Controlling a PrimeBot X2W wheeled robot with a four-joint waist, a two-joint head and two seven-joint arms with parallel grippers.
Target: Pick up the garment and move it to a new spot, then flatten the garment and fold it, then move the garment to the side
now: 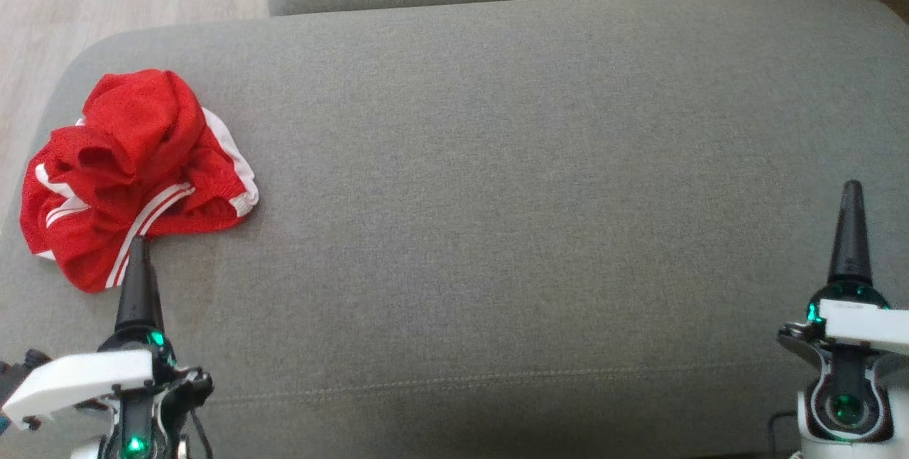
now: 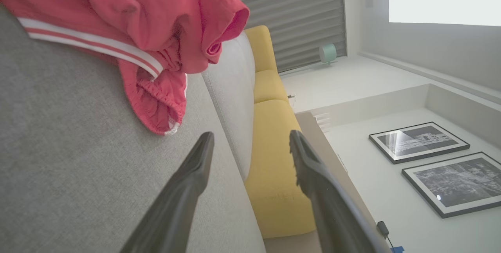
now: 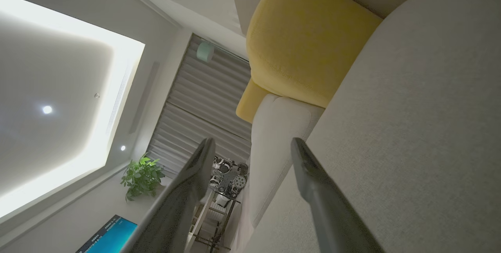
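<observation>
Left gripper (image 2: 250,139): jaws spread wide, nothing between them. It is turned on its side, so one finger (image 2: 184,190) rides just over the grey seat cushion (image 1: 497,160) and the other stands above it.

Garment (image 1: 135,175): red shorts with white stripes, crumpled in a heap on the cushion, just ahead of the left fingertips. From the head view the tip overlaps the near hem. The left wrist view shows a small gap between the cushion-side tip and the elastic waistband, so no contact. Most of the heap sits forward of the tips and toward the cushion-side finger.

Right gripper (image 1: 851,189): also released, jaws wide, empty. It is low over the same cushion, with grey fabric right beside one finger. The garment is well apart from it, far off across the seat toward the left arm. A yellow cushion (image 3: 305,41) is ahead of its tips, past the seat's far edge.
</observation>
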